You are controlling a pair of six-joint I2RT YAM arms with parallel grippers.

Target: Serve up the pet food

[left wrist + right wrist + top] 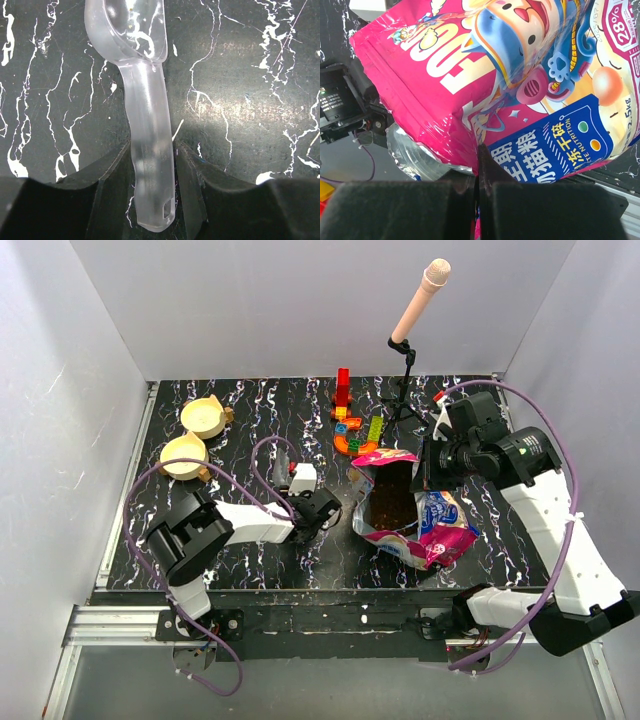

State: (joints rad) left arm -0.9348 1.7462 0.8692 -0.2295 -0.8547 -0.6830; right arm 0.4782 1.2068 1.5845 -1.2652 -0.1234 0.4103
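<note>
The pet food (392, 505) shows as dark brown kibble inside the open pink, blue and white foil bag (440, 525), which lies on the marbled table right of centre. My right gripper (432, 465) is shut on the bag's edge; in the right wrist view the bag (485, 75) fills the frame above the closed right gripper (479, 165). A clear plastic scoop (147, 125) lies on the table, bowl pointing away from my left gripper. The left gripper (152, 150) straddles the scoop's handle, fingers close on both sides; I cannot tell whether they press it.
Two tan bowls (205, 417) (184, 455) stand at the back left. Coloured toy blocks (350, 425) sit at the back centre, beside a microphone on a stand (420, 300). White walls close in the table on three sides.
</note>
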